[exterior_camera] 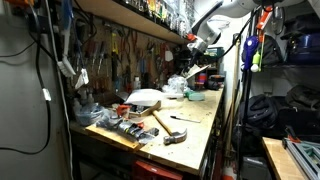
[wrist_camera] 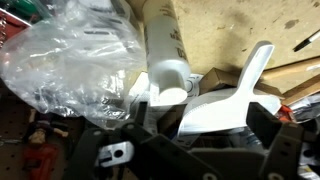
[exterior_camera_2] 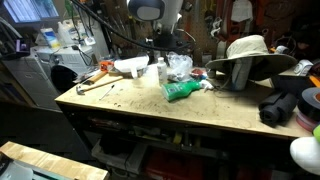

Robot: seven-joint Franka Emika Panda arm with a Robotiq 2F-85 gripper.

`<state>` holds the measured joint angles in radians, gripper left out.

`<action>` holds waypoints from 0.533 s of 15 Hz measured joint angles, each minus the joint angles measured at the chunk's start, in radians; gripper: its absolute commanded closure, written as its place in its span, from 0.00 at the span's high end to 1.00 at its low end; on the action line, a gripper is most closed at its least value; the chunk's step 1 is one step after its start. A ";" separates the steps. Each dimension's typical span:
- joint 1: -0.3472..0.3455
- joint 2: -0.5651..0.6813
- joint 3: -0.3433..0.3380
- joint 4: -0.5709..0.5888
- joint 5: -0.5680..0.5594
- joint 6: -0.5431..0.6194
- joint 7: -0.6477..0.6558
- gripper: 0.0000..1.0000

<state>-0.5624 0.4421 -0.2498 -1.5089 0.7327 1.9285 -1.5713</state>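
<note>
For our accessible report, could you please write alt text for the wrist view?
The open pincer frames a white bottle on a wooden workbench, between a crumpled clear plastic bag and a white plastic scoop.

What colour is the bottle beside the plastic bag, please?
White; the bottle shows best in the wrist view.

A camera is standing off one end of the bench (exterior_camera: 195,122) in an exterior view, looking down its length from well back and slightly above. In an exterior view a nearer camera is facing across the bench (exterior_camera_2: 150,105) from its front edge. Both are sharing the clear plastic bag (exterior_camera: 176,86) and the green object (exterior_camera_2: 185,90). The wrist camera is hanging very close over that bag (wrist_camera: 70,60) and a white bottle (wrist_camera: 165,50).
</note>
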 measured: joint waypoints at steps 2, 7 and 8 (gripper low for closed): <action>0.063 -0.069 -0.012 -0.093 -0.079 0.123 0.083 1.00; 0.202 -0.243 -0.021 -0.311 -0.434 0.293 0.415 1.00; 0.233 -0.273 -0.031 -0.344 -0.515 0.292 0.493 1.00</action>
<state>-0.3296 0.1687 -0.2808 -1.8531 0.2180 2.2202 -1.0786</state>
